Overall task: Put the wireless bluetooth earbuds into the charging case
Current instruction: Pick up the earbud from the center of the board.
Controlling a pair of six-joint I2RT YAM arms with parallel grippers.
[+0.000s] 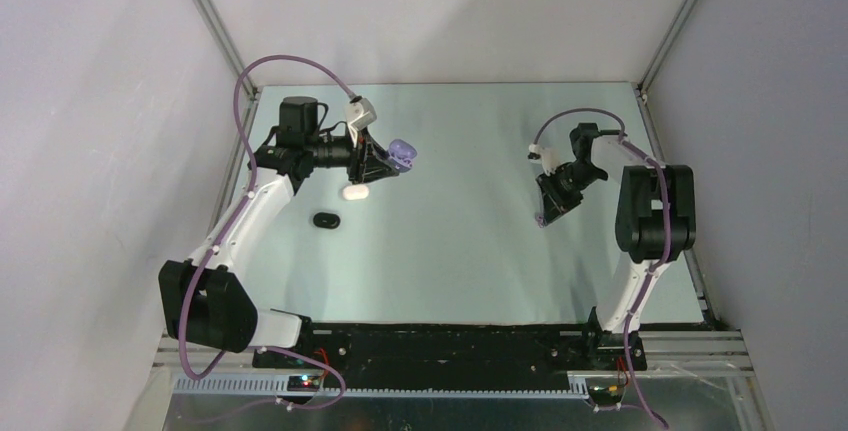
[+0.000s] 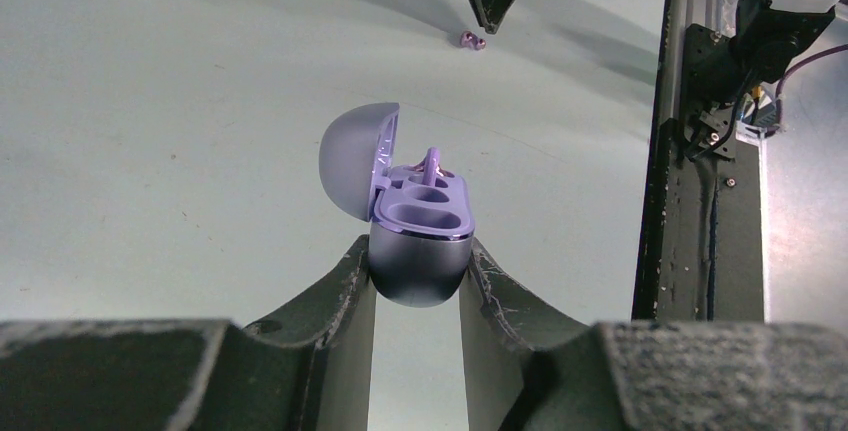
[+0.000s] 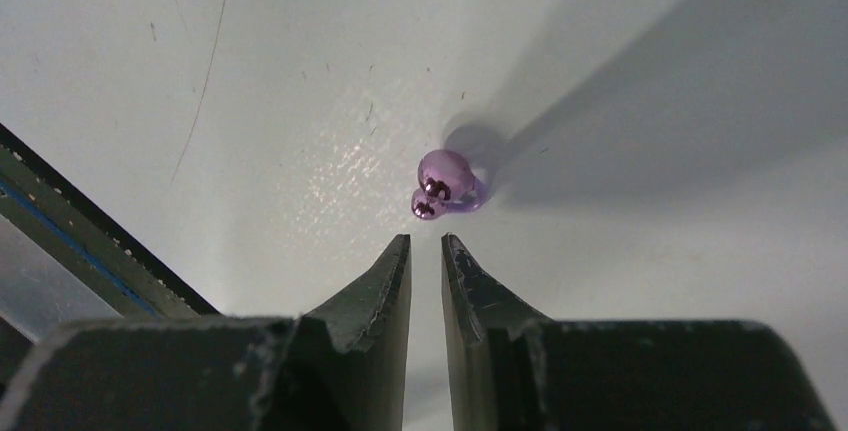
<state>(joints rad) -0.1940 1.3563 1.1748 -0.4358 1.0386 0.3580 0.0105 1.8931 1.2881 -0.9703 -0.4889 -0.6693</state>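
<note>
The open purple case (image 2: 425, 216) is pinched by the left hand (image 2: 417, 251) at lower centre of its wrist view. A purple earbud (image 3: 445, 176) is seen on the worktop (image 3: 250, 101) just beyond the right hand (image 3: 426, 241), whose fingers (image 3: 385, 281) are held narrowly apart.

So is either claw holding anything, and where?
Left gripper clamps the open lavender case by its base; right gripper holds nothing, an earbud lies ahead.

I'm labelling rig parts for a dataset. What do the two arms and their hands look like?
The left arm and right arm each have white links, bulky black joints and a purple cable looping alongside. The left hand and right hand have dark, scuffed, tapering wedge-shaped fingers.
</note>
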